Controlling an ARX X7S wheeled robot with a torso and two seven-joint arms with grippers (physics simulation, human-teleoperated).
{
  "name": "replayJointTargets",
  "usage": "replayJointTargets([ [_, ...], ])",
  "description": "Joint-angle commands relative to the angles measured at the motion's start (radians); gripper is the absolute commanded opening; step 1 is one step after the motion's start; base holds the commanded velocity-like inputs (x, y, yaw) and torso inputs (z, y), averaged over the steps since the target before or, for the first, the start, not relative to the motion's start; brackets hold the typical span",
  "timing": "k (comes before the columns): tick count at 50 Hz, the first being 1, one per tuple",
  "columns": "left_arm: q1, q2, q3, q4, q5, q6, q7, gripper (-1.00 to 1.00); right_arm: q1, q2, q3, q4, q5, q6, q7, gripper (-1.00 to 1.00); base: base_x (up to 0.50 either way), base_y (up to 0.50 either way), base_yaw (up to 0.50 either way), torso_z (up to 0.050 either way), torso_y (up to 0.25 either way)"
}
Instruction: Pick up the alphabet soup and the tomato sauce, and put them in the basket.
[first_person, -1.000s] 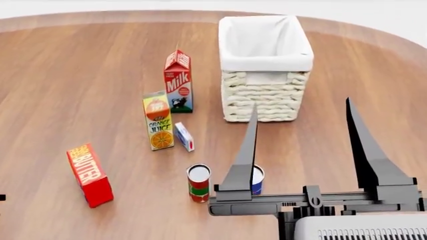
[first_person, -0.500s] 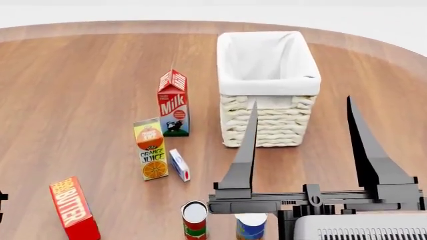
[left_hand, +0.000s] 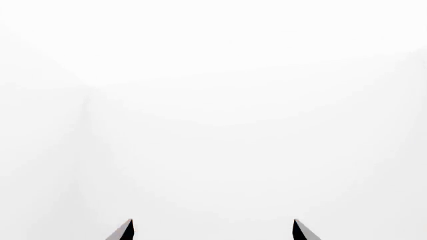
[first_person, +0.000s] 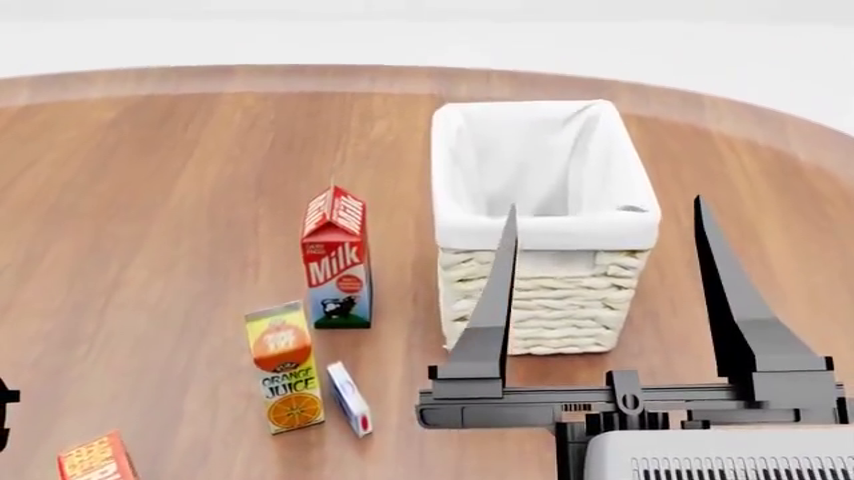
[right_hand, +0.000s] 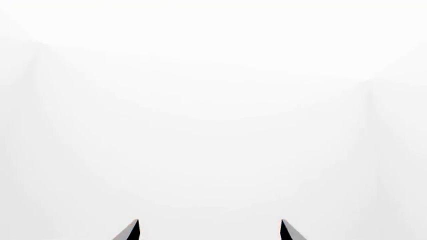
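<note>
Neither can shows in any current view, so where the soup and the sauce sit cannot be told. Basket (first_person: 541, 215) stands on the wood-grain bench (first_person: 160, 200), empty as far as its inside shows.

Right gripper (first_person: 603, 235) fills the low part of the head view: two long black tapered jaws spread wide, nothing between them, hanging in front of the basket's near wall. Left gripper (left_hand: 213, 230) shows only two dark tips set apart in its wrist view against blank white, so released, holding nothing. Right wrist view is the same, blank white with two tips.

Risks, as a judgement: with the cans out of sight, any reach would be blind and could knock a can over or roll it away. Both wrist cameras see only white, so no help lining up. The long jaws hang near the basket rim and could catch the cloth lining or shove the light basket.

Shapes: basket is rectangular, off-white woven wicker, white cloth folded over the rim. Left of the basket stands a gable-top milk carton (first_person: 336, 258), with a small white box nearer; further left and nearer, a juice carton (first_person: 284, 367) and a red-orange butter box (first_person: 96, 458) cut by the frame edge. All look like smooth printed card.
</note>
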Motion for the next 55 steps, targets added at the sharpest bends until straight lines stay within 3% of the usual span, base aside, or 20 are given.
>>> replayJointTargets([
  [1,0.002,-0.007,0.006,0.002,0.001,0.0,-0.007,1.0,-0.001,0.008,-0.005,-0.015,0.004,0.012,0.006,1.0,0.32,0.0,0.0,0.0,0.015],
  [55,-0.004,-0.032,0.026,0.011,-0.015,-0.007,-0.034,1.0,0.005,0.032,-0.038,-0.058,0.014,0.054,0.035,1.0,0.31,0.0,0.0,0.0,0.0],
])
